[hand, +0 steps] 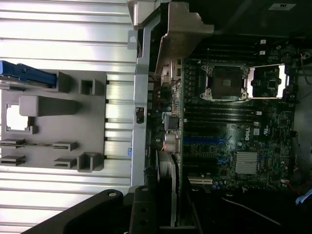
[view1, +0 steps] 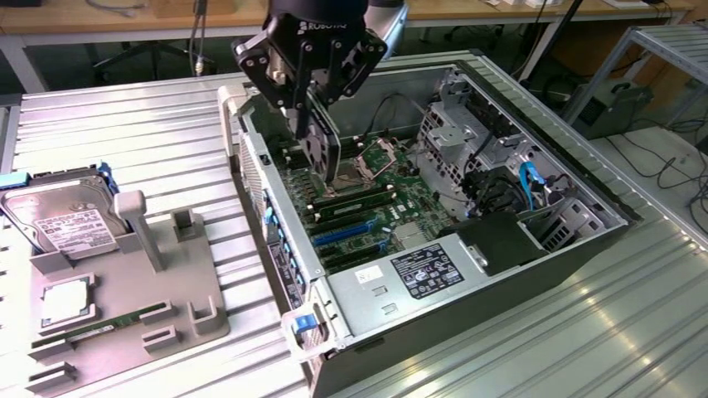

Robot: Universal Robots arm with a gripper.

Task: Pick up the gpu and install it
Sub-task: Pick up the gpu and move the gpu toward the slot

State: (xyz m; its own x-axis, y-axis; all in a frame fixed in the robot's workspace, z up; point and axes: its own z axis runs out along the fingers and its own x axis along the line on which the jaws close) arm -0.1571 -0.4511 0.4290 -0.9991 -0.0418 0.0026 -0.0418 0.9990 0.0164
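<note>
Gripper [hand: 165, 209] right up close in the wrist view, fingers clamped on the gpu [view1: 323, 149], gripping its upper edge! The card hangs on edge, inside the open case [view1: 553, 240], above the motherboard [view1: 376, 207], close to the case wall on the exterior view's left. It isn't seated: the blue slots [view1: 348, 232] sit lower down and nearer the exterior camera, clear of it.

My read on the card: light and stiff, but delicate. It's a thin board that shouldn't be flexed, with exposed parts on its faces. The top edge looks the safest hold, leaving the connector edge and the bracket free. A pinch on so thin an edge could let it tilt.

Off on the tray [view1: 133, 332], the hard drive [view1: 66, 220] and RAM stick [view1: 99, 325] sit untouched.
</note>
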